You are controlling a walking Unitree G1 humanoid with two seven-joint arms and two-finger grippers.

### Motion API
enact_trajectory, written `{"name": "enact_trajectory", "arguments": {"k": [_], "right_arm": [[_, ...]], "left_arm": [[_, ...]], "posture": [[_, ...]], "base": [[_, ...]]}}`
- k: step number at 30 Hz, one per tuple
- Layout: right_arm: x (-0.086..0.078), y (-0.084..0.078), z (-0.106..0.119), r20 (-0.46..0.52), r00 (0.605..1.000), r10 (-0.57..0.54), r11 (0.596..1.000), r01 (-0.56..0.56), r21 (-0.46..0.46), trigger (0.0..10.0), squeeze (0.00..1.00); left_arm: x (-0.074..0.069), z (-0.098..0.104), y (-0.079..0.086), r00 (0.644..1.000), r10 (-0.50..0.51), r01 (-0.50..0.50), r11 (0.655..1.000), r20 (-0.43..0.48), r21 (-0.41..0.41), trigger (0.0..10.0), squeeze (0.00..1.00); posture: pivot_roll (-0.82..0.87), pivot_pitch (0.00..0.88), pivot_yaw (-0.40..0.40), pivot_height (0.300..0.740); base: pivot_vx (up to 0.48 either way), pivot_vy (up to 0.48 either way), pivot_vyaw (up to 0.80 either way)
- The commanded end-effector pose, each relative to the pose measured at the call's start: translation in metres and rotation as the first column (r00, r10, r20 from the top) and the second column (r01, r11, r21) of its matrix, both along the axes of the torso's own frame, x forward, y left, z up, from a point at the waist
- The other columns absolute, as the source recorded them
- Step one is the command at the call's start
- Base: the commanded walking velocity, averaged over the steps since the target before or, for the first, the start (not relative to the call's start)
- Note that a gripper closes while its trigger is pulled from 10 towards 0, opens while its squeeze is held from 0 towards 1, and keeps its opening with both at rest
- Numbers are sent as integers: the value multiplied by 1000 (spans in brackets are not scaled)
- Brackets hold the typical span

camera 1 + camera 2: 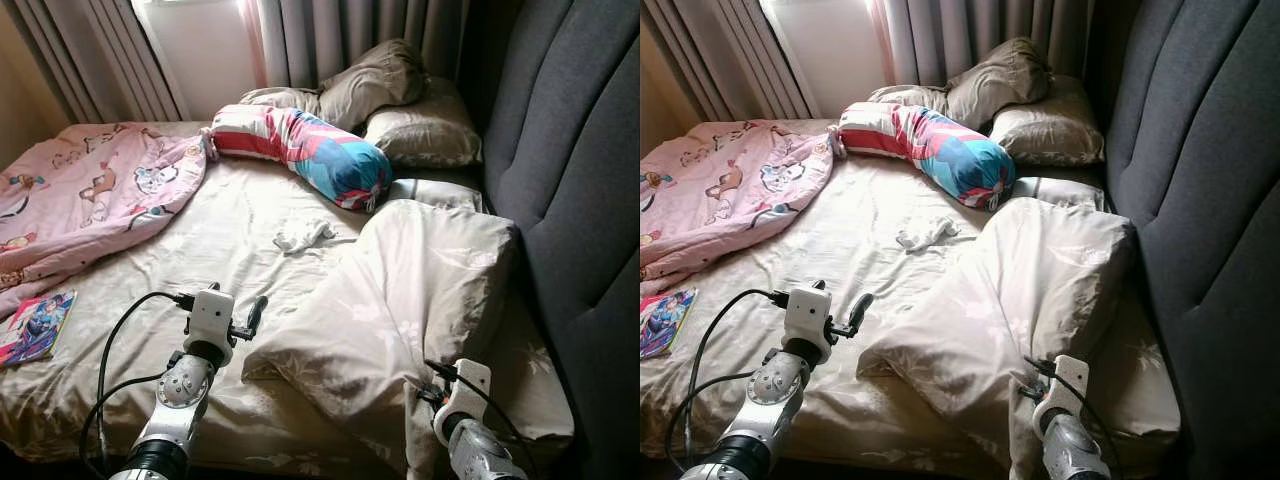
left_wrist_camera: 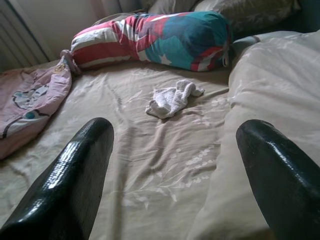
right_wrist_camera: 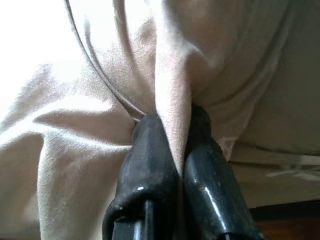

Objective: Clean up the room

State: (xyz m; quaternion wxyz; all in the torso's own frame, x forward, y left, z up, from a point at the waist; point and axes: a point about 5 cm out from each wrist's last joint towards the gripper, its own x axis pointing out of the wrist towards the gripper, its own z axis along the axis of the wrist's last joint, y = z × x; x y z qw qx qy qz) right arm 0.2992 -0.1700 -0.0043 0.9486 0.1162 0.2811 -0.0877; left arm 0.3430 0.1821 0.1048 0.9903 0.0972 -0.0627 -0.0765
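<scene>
A beige duvet (image 1: pixel 420 290) lies bunched over the right half of the bed. My right gripper (image 3: pixel 172 132) is shut on a fold of it at the bed's near right corner; its wrist (image 1: pixel 462 392) is in plain view above the cloth. My left gripper (image 1: pixel 255 312) hovers open over the bare sheet beside the duvet's left edge, its fingers (image 2: pixel 75 175) wide apart with nothing between them. A small white cloth (image 2: pixel 172 98) lies crumpled mid-bed, ahead of the left gripper. A pink cartoon blanket (image 1: pixel 90 195) is heaped at the far left.
A red, white and blue bolster (image 1: pixel 310 150) and several beige pillows (image 1: pixel 410 120) lie at the head of the bed. A grey padded headboard (image 1: pixel 580 190) runs along the right. A colourful book (image 1: pixel 35 325) rests near the left edge. Curtains (image 1: pixel 330 40) hang behind.
</scene>
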Motion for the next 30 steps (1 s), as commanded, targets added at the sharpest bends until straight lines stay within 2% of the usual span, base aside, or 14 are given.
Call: {"name": "enact_trajectory", "arguments": {"k": [1, 2, 5, 7, 9, 11, 15, 16, 17, 21, 22, 24, 28, 30], "right_arm": [[-6, -9, -4, -23, 997, -68, 995, 66, -68, 0, 0], [-6, -13, -3, -16, 993, -115, 984, 112, -142, 0, 0], [-6, -16, 0, 4, 989, -146, 969, 144, -201, 0, 0], [2, -60, 22, 112, 972, -205, 911, 232, -342, 0, 0], [5, -74, 32, 154, 963, -219, 886, 263, -382, 0, 0], [5, -74, 32, 154, 963, -219, 886, 263, -382, 0, 0], [20, -113, 88, 421, 860, -289, 715, 486, -502, 0, 0], [20, -113, 88, 421, 860, -289, 715, 486, -502, 0, 0], [22, -118, 99, 476, 829, -293, 667, 534, -519, 0, 0], [21, -129, 116, 553, 775, -306, 582, 612, -536, 0, 0], [19, -137, 126, 597, 737, -316, 526, 660, -536, 0, 0], [16, -145, 134, 632, 697, -338, 484, 705, -518, 0, 0], [13, -151, 131, 615, 697, -370, 482, 709, -514, 0, 0], [8, -150, 113, 543, 715, -440, 540, 694, -476, 0, 0]], "left_arm": [[-2, -5, 1, 1000, 4, -4, 1000, -25, 8, 10000, 0], [-2, -5, 1, 1000, 6, -6, 1000, -24, 7, 10000, 0], [-3, -5, 2, 1000, 8, -7, 1000, -23, 7, 10000, 0], [-2, -5, 3, 1000, 11, -11, 1000, -22, 8, 10000, 0], [-2, -5, 3, 1000, 12, -11, 1000, -22, 8, 10000, 0], [-2, -5, 3, 1000, 12, -11, 1000, -22, 8, 10000, 0], [-2, -4, 3, 1000, 12, -12, 1000, -21, 9, 10000, 0], [-2, -4, 3, 1000, 12, -12, 1000, -21, 9, 10000, 0], [-2, -4, 3, 1000, 12, -12, 1000, -21, 9, 10000, 0], [-1, -4, 3, 1000, 12, -12, 1000, -20, 9, 10000, 0], [-1, -3, 3, 1000, 12, -12, 1000, -19, 9, 10000, 0], [-1, -4, 3, 1000, 11, -11, 1000, -20, 8, 10000, 0], [-1, -4, 3, 1000, 11, -10, 1000, -21, 9, 10000, 0], [-1, -4, 2, 1000, 10, -10, 1000, -22, 9, 10000, 0]], "posture": [[36, 106, 75, 635], [36, 107, 75, 635], [33, 107, 74, 635], [30, 107, 74, 635], [30, 107, 74, 635], [30, 107, 74, 635], [26, 108, 75, 635], [26, 108, 75, 635], [25, 108, 74, 635], [26, 109, 74, 635], [26, 109, 74, 635], [26, 110, 75, 635], [20, 109, 74, 635], [22, 109, 72, 635]], "base": [[0, 0, 0], [0, 0, 0], [0, 0, 0], [0, 0, 0], [0, 0, 0], [0, 0, 0], [0, 0, 0], [0, 0, 0], [0, 0, 0], [0, 0, 0], [0, 0, 0], [0, 0, 0], [0, 0, 0], [0, 0, 0]]}}
